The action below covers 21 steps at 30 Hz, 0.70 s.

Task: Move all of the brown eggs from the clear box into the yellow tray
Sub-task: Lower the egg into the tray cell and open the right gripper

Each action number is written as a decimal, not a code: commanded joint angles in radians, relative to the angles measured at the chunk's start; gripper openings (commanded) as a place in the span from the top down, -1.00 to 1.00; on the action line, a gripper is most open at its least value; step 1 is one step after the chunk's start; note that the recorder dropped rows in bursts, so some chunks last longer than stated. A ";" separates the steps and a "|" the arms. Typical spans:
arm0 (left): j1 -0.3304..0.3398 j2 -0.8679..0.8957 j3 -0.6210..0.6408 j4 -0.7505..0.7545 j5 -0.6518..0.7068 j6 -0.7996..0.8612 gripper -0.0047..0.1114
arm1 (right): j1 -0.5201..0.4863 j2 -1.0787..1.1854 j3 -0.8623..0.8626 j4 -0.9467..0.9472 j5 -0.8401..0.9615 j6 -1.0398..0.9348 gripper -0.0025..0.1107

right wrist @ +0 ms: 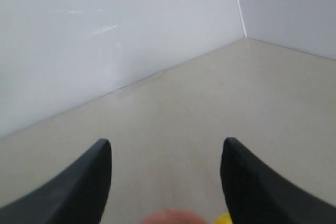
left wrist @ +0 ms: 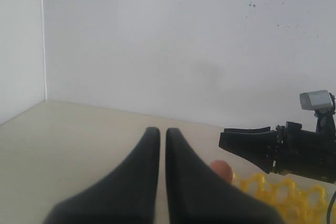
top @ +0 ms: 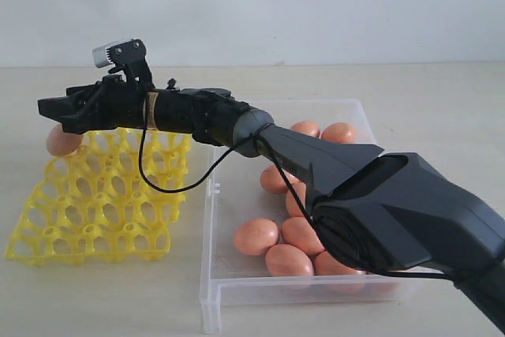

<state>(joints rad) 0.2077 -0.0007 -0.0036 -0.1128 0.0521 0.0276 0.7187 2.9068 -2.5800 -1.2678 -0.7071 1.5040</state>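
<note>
Eggs (top: 288, 260) look light, smooth, brittle, so we'd grip softly across the waist; right pincer (top: 52, 112) wide over tray (top: 95, 219) corner, left pincer (left wrist: 163, 132) shut.

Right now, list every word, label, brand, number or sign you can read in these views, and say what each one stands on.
No readable text in any view.
The black robot arm, its small grey camera housing, the bright yellow plastic egg tray, the clear shallow plastic box and the smooth orange-brown eggs carry no visible print or labels.
The dark specks on the white wall are marks, not characters.
</note>
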 commanded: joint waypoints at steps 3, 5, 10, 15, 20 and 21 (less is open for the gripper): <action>0.001 0.001 0.004 -0.011 -0.001 -0.011 0.85 | 0.006 -0.014 -0.007 0.000 -0.016 -0.003 -0.02; 0.001 0.001 0.004 -0.011 -0.001 -0.011 0.85 | 0.006 -0.014 -0.007 0.000 -0.016 -0.003 -0.02; 0.001 0.001 0.004 -0.011 -0.001 -0.011 0.85 | 0.006 -0.014 -0.007 0.000 -0.016 -0.003 -0.02; 0.001 0.001 0.004 -0.011 -0.001 -0.011 0.85 | 0.006 -0.014 -0.007 0.000 -0.016 -0.003 -0.02; 0.001 0.001 0.004 -0.011 -0.001 -0.011 0.85 | -0.010 -0.014 -0.007 -0.006 -0.039 0.015 0.07; 0.001 0.001 0.004 -0.011 -0.001 -0.011 0.85 | -0.018 -0.014 -0.007 -0.015 -0.079 0.034 0.19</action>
<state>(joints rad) 0.2077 -0.0007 -0.0036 -0.1128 0.0521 0.0276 0.7227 2.9068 -2.5800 -1.2713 -0.7331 1.5120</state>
